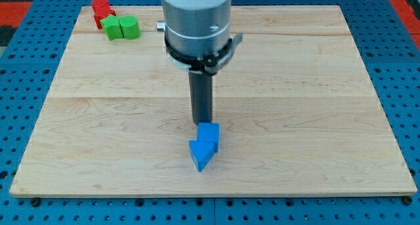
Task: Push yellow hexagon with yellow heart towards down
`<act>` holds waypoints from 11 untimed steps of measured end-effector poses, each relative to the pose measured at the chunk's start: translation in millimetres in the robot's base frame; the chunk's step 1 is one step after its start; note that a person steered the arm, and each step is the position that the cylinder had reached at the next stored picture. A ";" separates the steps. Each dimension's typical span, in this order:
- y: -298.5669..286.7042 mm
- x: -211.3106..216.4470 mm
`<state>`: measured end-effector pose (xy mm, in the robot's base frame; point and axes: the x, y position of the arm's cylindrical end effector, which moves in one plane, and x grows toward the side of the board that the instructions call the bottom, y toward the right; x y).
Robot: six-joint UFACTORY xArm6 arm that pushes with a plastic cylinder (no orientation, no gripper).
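No yellow hexagon or yellow heart shows in the camera view; the arm's grey body may hide part of the board's top middle. My tip stands at the board's lower middle, right above and touching or nearly touching two blue blocks. The upper blue block is roughly cube-shaped. The lower blue block is pointed, with its tip toward the view's bottom. The two blue blocks touch each other.
At the view's top left, two red blocks sit stacked along the board's edge, with two green blocks beside them to their lower right. The wooden board lies on a blue perforated base.
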<state>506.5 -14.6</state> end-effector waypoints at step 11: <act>-9.3 -127.9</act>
